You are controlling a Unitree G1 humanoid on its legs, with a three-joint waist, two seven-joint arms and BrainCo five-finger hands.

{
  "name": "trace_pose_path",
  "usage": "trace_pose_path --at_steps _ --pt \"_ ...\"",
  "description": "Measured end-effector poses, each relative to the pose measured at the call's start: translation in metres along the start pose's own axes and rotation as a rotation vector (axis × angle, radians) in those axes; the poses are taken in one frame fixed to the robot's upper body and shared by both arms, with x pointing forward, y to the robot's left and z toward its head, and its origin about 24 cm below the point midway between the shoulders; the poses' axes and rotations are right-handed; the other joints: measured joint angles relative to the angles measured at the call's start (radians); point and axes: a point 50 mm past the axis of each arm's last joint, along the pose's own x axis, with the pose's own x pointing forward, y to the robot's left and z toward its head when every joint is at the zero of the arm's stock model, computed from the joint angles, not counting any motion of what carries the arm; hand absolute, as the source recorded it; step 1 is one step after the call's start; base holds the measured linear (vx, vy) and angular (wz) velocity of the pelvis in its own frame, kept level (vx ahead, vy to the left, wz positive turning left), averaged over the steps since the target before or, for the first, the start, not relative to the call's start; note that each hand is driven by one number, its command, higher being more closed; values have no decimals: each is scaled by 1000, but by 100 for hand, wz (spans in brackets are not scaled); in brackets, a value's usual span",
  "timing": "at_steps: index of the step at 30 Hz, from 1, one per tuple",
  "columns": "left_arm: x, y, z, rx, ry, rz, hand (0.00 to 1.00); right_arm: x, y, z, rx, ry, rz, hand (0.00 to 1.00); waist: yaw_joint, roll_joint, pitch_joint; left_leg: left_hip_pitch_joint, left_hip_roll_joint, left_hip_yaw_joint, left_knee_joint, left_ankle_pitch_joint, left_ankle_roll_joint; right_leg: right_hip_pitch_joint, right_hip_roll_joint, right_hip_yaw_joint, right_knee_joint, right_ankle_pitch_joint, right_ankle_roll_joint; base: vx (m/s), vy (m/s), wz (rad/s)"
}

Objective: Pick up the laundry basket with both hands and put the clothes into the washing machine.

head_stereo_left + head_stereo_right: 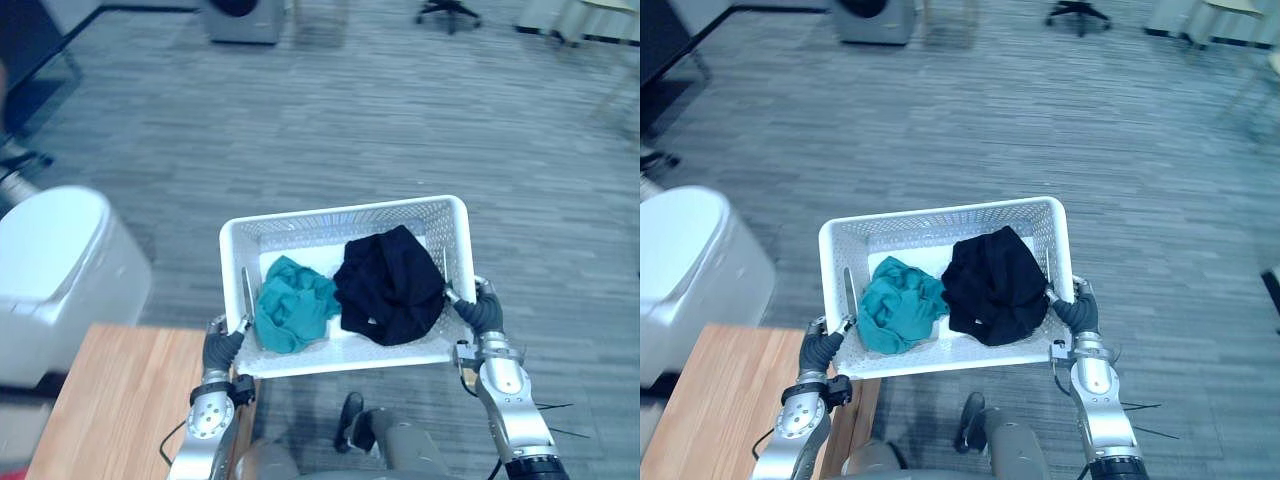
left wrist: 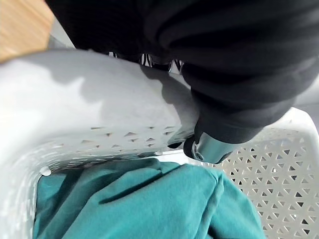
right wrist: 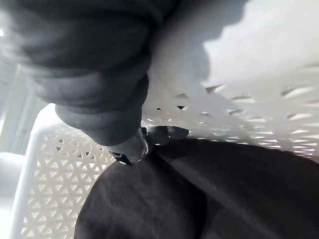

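I hold a white perforated laundry basket [image 1: 340, 212] in the air in front of me. My left hand [image 1: 222, 345] grips its left end and my right hand [image 1: 485, 310] its right end. In the left wrist view my thumb [image 2: 209, 147] hooks over the rim [image 2: 75, 99], and in the right wrist view my thumb [image 3: 132, 147] does the same. Inside lie a crumpled teal garment [image 1: 293, 303] on the left and a black garment [image 1: 392, 285] on the right. A grey front-loading washing machine [image 1: 243, 20] stands far off across the floor.
A wooden table [image 1: 120, 400] lies at my lower left, just under the basket's left corner. A white rounded appliance [image 1: 55, 270] stands to the left. An office chair [image 1: 450, 12] is at the far back. Grey carpet stretches between me and the machine.
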Motion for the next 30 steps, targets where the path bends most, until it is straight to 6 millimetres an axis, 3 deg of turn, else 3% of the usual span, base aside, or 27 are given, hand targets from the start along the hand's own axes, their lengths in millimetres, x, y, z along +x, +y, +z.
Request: trace_pose_path --at_steps 1,2,3,4,5,6,8,9,10,11,13,14,15,17,19,20,21,22,23,24,25,26,27,28,29,30 --pt "1 -1 0 -3 0 -2 100 1 -2 2 -18 -11 10 100 19 11 5 -74 -44 -55 -198 16 -30 47 30 26 -59 -2 4 262 57 -124" --pt "1 -2 1 -6 -2 -4 100 2 -3 5 -27 -23 12 100 31 24 12 -87 -52 -71 -315 37 -69 46 37 40 -52 -5 3 234 65 -140" --pt "2 -4 -3 -7 16 -8 100 1 -6 3 -38 -14 11 100 45 34 20 -79 -52 -78 -358 133 -69 77 49 53 -71 6 12 353 82 -87" --pt "2 -6 -7 -11 37 -7 100 -1 -5 -3 -32 12 4 100 54 41 -10 -84 -44 -88 -382 117 -74 58 47 88 20 -24 45 408 65 -21" --pt "7 -5 4 2 -13 -28 100 0 -6 -1 -24 4 -9 100 35 -21 -7 -154 -122 -91 -309 98 -88 64 -27 200 82 -124 39 435 29 37" --pt "11 -11 5 -9 -14 -35 100 4 -10 0 -33 -1 -18 100 32 14 7 -180 -108 -111 -292 98 -84 66 -5 186 89 -127 54 368 4 63" --pt "9 -10 1 -26 17 -14 100 6 -5 -8 -14 40 -14 100 50 -10 0 -197 -140 -82 -301 108 -41 70 -56 178 161 -200 109 443 45 20" --pt "4 -8 -6 -20 45 -7 100 -1 -4 -17 -8 80 -11 100 60 -22 3 -131 -157 -56 -361 140 21 77 -95 187 299 -251 189 440 64 8" --pt "1 -3 -11 -7 65 1 100 -6 0 -24 9 112 -7 100 64 -49 6 -83 -187 -35 -356 121 44 45 -144 213 457 -256 223 598 68 28" --pt "-2 0 -15 8 85 5 100 -11 2 -32 15 150 -1 100 57 -58 2 -34 -215 -41 -357 91 58 -9 -193 209 643 -175 236 499 62 33" --pt "-3 5 -17 34 96 7 100 -16 6 -42 22 194 3 100 34 -67 3 83 -252 -85 -440 49 61 -90 -239 197 861 -33 134 701 53 45" --pt "-3 6 -16 43 93 7 100 -16 7 -43 28 200 7 100 25 -66 4 118 -254 -97 -468 44 68 -110 -247 195 879 -61 107 753 15 55" --pt "-2 8 -15 50 87 7 100 -17 11 -42 39 198 21 100 6 -60 3 183 -251 -123 -522 32 65 -151 -247 177 842 -113 88 641 -12 41" --pt "0 7 -12 57 73 -2 100 -16 9 -40 36 183 23 100 -4 -50 6 284 -238 -162 -596 14 39 -221 -230 163 670 -138 99 668 -15 34" --pt "4 5 -7 76 51 -24 100 -15 6 -36 31 164 17 100 -44 -36 7 419 -202 -203 -699 13 25 -282 -189 208 240 -34 151 741 -100 56" --pt "5 4 -5 78 45 -26 100 -15 5 -34 30 155 16 100 -53 -36 7 451 -203 -213 -721 13 14 -288 -181 223 116 20 163 814 -168 48" --pt "7 4 -4 78 37 -28 100 -16 4 -30 28 140 13 100 -57 -48 1 498 -204 -223 -742 3 -19 -292 -177 255 -37 110 175 853 -205 41" --pt "7 1 -5 73 43 -30 100 -19 2 -29 23 133 13 100 -59 -44 -10 583 -198 -232 -730 -34 -81 -303 -166 286 -52 305 113 1073 -240 28" --pt "6 -4 -8 48 57 -32 100 -18 -3 -30 8 138 6 100 -63 4 -23 589 -155 -239 -676 -37 -89 -332 -144 272 64 326 97 896 -194 7" --pt "6 -8 -8 30 58 -30 100 -14 -6 -29 -6 139 3 100 -53 36 -30 569 -128 -242 -611 -19 -116 -349 -124 253 137 278 74 874 -167 -11" --pt "8 -11 -6 29 49 -34 100 -14 -8 -29 -8 140 -3 100 -49 49 -29 509 -110 -250 -437 86 -155 -349 -108 241 244 170 64 837 -169 -18" --pt "7 -11 -8 24 59 -31 100 -14 -7 -29 -4 142 0 100 -44 64 -19 427 -84 -244 -209 324 -163 -279 -96 232 265 101 57 852 -158 -7" --pt "5 -11 -11 23 71 -29 100 -15 -7 -30 -4 145 0 100 -42 71 -14 378 -58 -242 -75 382 -184 -223 -84 230 246 72 58 840 -132 -5" --pt "4 -12 -11 20 72 -30 100 -16 -7 -31 6 152 -4 100 -32 80 -2 265 9 -203 194 335 -143 -110 -52 223 202 41 46 776 -81 -10" --pt "4 -10 -12 29 75 -28 100 -17 -6 -31 15 151 -7 100 -12 68 7 174 27 -161 338 267 -85 -3 -44 226 150 30 42 729 -62 -15" --pt "3 -8 -13 32 75 -28 100 -18 -5 -31 18 150 -4 100 -3 57 9 133 20 -141 354 242 -63 53 -47 237 112 19 43 843 -11 -23"
